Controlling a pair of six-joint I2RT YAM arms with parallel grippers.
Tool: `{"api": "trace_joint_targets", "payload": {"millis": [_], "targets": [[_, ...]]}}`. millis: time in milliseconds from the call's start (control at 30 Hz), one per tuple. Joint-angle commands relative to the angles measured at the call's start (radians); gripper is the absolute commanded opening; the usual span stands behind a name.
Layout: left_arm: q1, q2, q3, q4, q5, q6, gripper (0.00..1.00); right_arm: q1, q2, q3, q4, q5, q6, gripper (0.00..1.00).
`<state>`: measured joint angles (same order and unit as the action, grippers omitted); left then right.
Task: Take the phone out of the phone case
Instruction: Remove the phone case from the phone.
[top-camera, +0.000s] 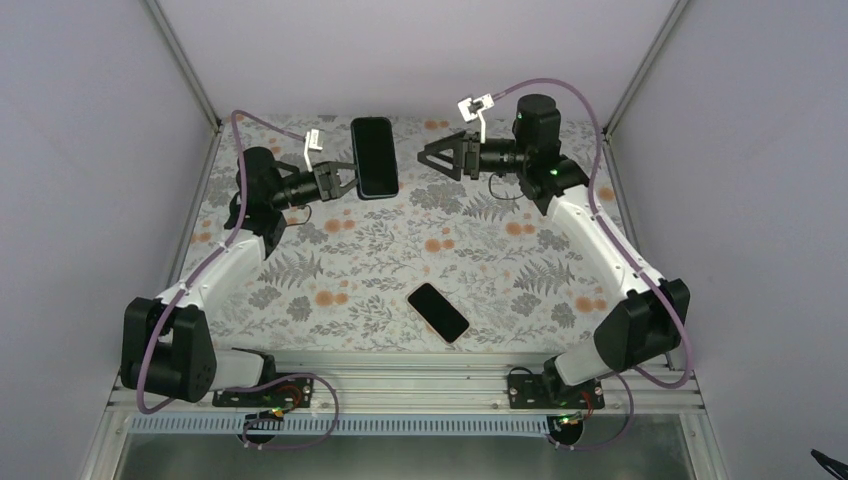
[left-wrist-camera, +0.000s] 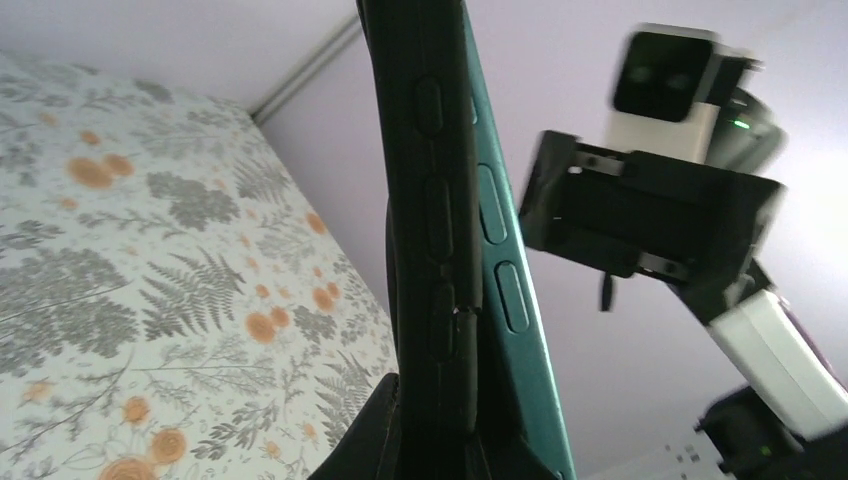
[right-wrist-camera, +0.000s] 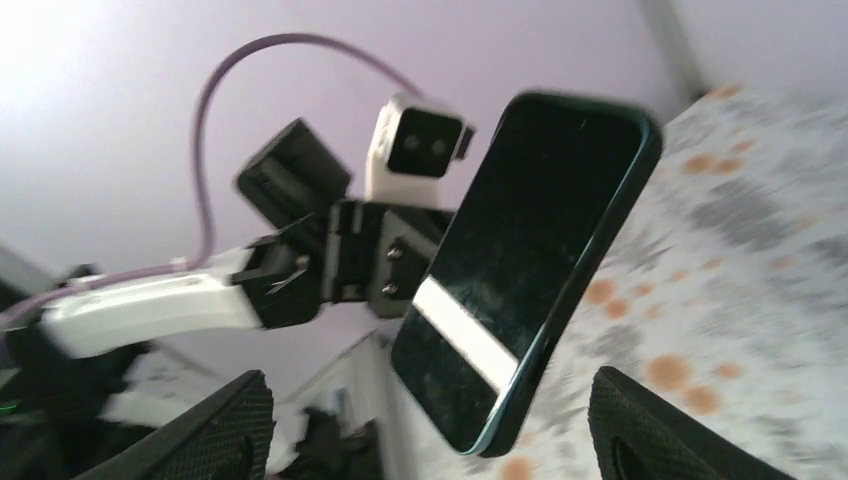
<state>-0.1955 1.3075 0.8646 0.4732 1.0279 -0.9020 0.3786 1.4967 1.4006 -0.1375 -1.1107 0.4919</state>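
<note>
Your left gripper (top-camera: 350, 182) is clamped on the phone (top-camera: 373, 157), pinching it near one end and holding it up off the flowered table (top-camera: 330, 260) at the far side, close to the back wall. From above, the phone shows as a dark upright rectangle between your two grippers. In the left wrist view you are looking along its side. A black strip with raised button bumps, which looks like the case (left-wrist-camera: 425, 250), lies beside a teal edge with its own long buttons. The two meet near the top of the view and spread apart toward the gripper, so you can say from here that they are partly apart. The right wrist view shows the dark glass front with a teal rim, tilted, with a bright band of light across the screen. Your right gripper (top-camera: 432, 158) is spread wide and has hold of nothing. Its fingers (right-wrist-camera: 225, 430) sit at the two lower corners of its own view with the phone between and beyond them. From above, it faces the phone from the right, near it but not touching. Another dark handset (top-camera: 438, 312) lies flat on the table nearer the arm bases, well apart from both grippers.
</note>
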Motion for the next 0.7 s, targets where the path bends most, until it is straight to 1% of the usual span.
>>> {"api": "trace_joint_targets", "payload": {"millis": [0, 133, 300, 400, 500, 667], "targets": [[0.015, 0.009, 0.068, -0.109, -0.095, -0.015, 0.02, 0.036, -0.031, 0.092, -0.234, 0.328, -0.352, 0.75], [0.021, 0.024, 0.077, -0.145, -0.122, -0.062, 0.02, 0.102, -0.040, 0.114, -0.280, 0.502, -0.503, 0.75], [0.025, 0.038, 0.085, -0.176, -0.142, -0.098, 0.02, 0.203, -0.067, 0.077, -0.255, 0.738, -0.633, 0.75], [0.026, 0.040, 0.073, -0.176, -0.148, -0.138, 0.03, 0.263, -0.065, 0.057, -0.239, 0.868, -0.708, 0.73], [0.028, 0.043, 0.052, -0.160, -0.152, -0.183, 0.02, 0.328, -0.067, 0.033, -0.213, 0.968, -0.775, 0.70], [0.031, 0.047, 0.047, -0.184, -0.158, -0.210, 0.02, 0.436, -0.060, -0.011, -0.179, 1.112, -0.878, 0.67]]}}
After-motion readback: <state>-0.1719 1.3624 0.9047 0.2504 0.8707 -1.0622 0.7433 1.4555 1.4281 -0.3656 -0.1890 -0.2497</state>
